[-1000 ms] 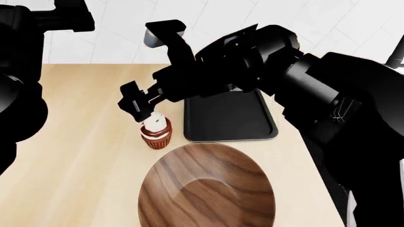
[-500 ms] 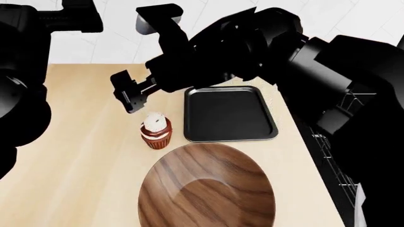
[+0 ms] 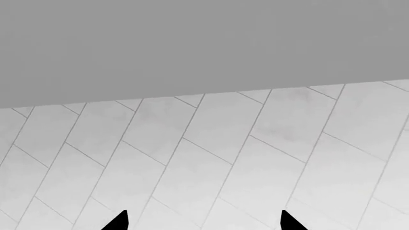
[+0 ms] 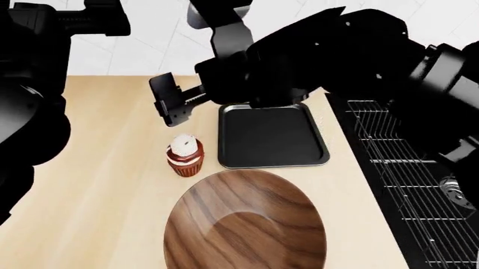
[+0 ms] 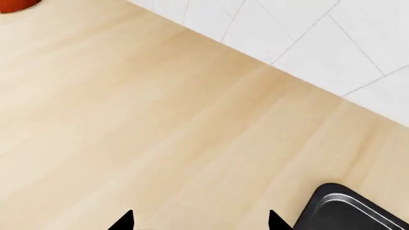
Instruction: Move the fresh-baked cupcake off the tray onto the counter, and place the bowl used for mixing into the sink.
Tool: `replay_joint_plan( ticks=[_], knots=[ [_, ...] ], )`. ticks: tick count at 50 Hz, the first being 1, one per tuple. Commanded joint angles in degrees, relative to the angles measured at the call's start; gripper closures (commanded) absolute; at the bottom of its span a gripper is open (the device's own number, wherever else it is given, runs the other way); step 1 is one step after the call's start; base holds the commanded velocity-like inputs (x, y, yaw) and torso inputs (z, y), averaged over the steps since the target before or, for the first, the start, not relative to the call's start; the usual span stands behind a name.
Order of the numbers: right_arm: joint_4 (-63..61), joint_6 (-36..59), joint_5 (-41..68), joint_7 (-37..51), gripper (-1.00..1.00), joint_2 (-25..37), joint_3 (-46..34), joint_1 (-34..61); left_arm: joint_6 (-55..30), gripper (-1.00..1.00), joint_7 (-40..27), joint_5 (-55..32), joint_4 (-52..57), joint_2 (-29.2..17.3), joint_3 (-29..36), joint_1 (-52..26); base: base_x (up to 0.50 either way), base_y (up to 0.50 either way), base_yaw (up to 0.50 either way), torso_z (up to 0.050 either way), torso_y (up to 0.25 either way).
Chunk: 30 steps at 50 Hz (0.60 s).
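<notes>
The cupcake (image 4: 185, 156), with its orange-red liner and white frosting, stands upright on the beige counter (image 4: 105, 168), just left of the empty black tray (image 4: 273, 134). My right gripper (image 4: 170, 103) hangs open above and behind the cupcake, clear of it. In the right wrist view its two fingertips (image 5: 124, 222) are spread over bare counter (image 5: 160, 120), with a tray corner (image 5: 348, 211) and a sliver of something red-orange (image 5: 13, 4) at the edges. The brown wooden bowl (image 4: 245, 224) sits in front of the cupcake. The left gripper (image 3: 203, 223) is open and faces the tiled wall.
The black sink (image 4: 441, 213) with a wire rack (image 4: 396, 168) lies at the right edge of the counter. A white tiled wall (image 4: 142, 50) runs behind the counter. My left arm (image 4: 30, 112) fills the left side of the head view.
My right gripper has let go of the cupcake, risen off it and drawn back toward the wall. The cupcake stays put on the counter. The sink has come into view.
</notes>
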Motion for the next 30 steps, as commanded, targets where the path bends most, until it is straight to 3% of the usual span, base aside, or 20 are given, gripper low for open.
replay_joint_plan(
  ticks=[1, 14, 30],
  knots=[
    [-16.07, -3.60, 7.51, 17.85, -1.00, 8.36, 4.24, -0.23, 0.94, -1.00, 0.71, 0.33, -0.49, 0.06, -0.01, 0.20, 0.00, 0.00, 0.00, 0.000, 0.000],
    [-32.77, -9.48, 12.22, 31.94, -1.00, 15.52, 7.40, -1.77, -0.29, -1.00, -0.20, -0.36, 0.74, -0.78, -0.43, -0.17, 0.00, 0.00, 0.00, 0.000, 0.000],
    [-35.72, -10.63, 12.57, 33.85, -1.00, 18.04, 7.76, -3.27, -0.50, -1.00, 0.00, -0.04, 0.35, -0.31, 0.23, -0.99, -0.20, 0.00, 0.00, 0.000, 0.000]
  ],
)
